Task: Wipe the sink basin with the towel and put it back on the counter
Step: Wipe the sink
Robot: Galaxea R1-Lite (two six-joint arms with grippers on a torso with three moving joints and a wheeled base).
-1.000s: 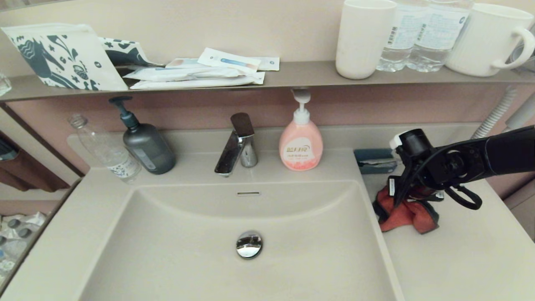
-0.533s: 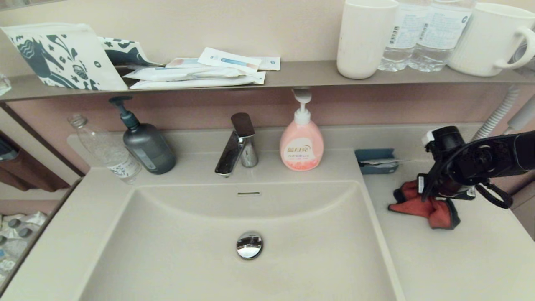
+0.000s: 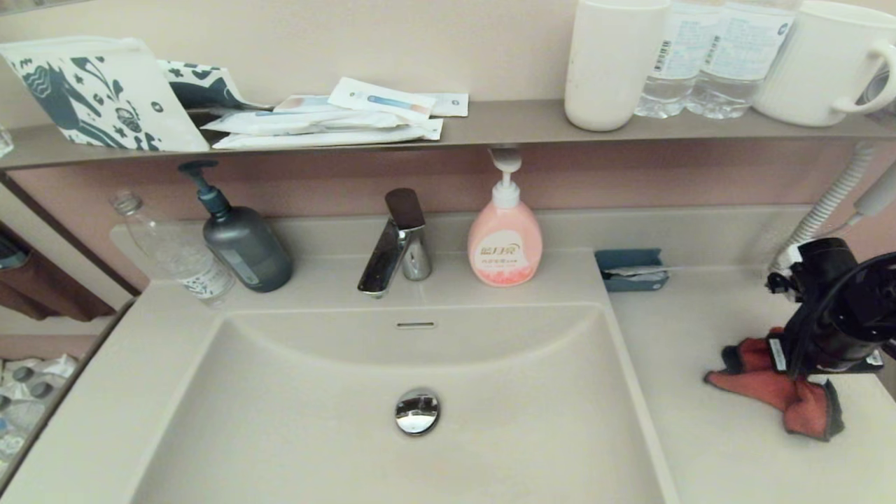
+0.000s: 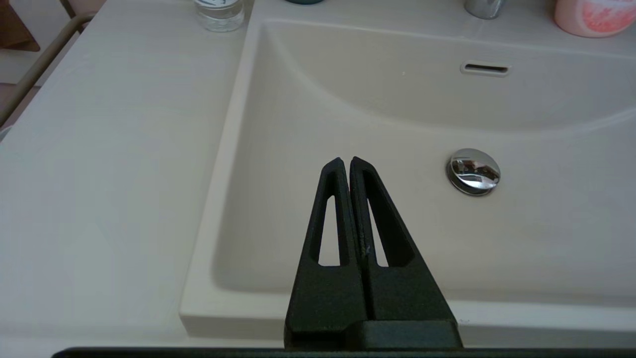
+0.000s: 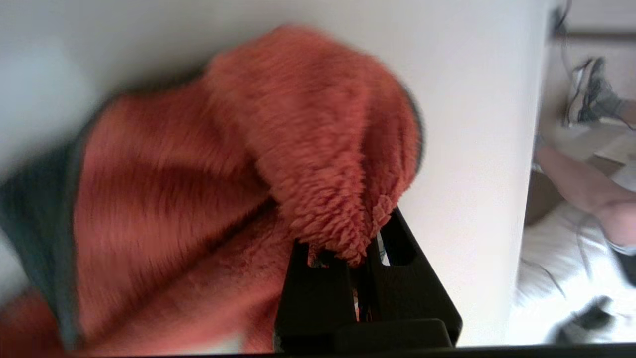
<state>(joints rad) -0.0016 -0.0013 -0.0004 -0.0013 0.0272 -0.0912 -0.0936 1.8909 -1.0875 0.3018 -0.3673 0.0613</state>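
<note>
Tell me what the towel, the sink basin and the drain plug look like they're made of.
The towel: soft fleecy fabric, likely microfibre, judging by its fuzzy red-orange pile; the edge looks dark grey. The sink basin: smooth matte beige, seamless with the counter, so perhaps cast solid-surface or ceramic; the look leaves that open. The drain plug: polished chrome-look metal, mirroring the room.
</note>
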